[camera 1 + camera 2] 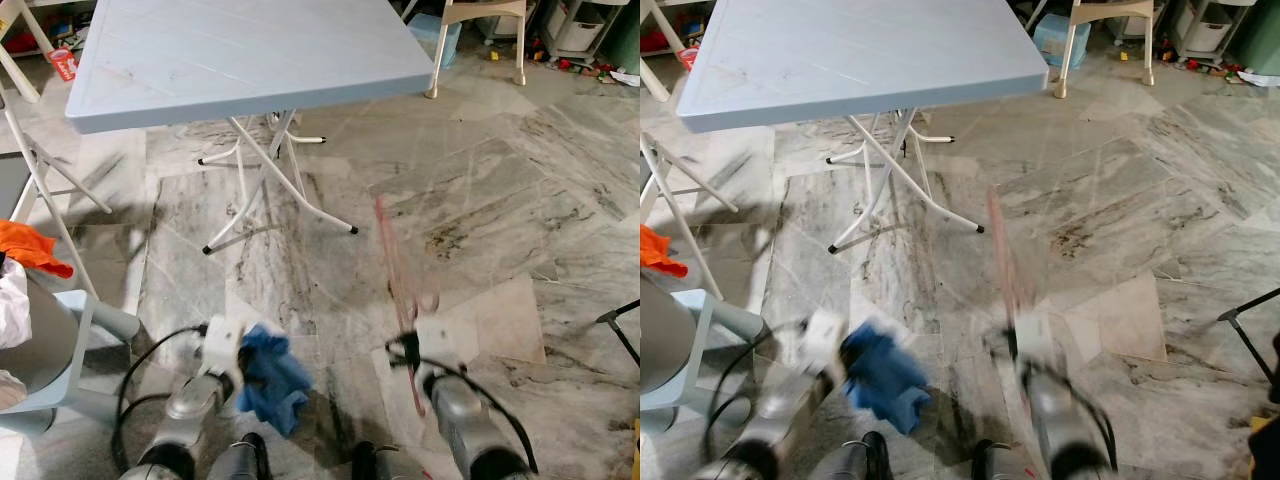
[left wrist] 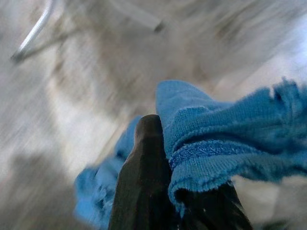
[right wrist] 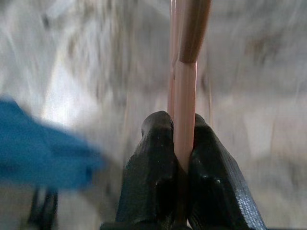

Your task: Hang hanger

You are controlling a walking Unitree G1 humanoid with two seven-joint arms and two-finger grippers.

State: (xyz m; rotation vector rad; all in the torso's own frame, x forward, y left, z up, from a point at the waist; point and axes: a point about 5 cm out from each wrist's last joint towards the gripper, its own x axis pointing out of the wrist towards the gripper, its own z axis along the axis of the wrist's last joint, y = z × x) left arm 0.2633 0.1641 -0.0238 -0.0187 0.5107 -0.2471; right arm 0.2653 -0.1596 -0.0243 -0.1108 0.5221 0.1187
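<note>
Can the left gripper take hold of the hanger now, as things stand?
Probably not. The left gripper is already shut on a blue cloth, so its fingers are not free. The pink hanger is clamped in the right gripper, apart from the left.

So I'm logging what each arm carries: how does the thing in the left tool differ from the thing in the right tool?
The blue cloth is soft and crumpled, drooping from the left tool; the pink hanger is thin, rigid and straight, sticking forward from the right tool. The cloth is bright blue; the hanger is pale pink. Shared: each is clamped between black fingers, held above the marble floor.
</note>
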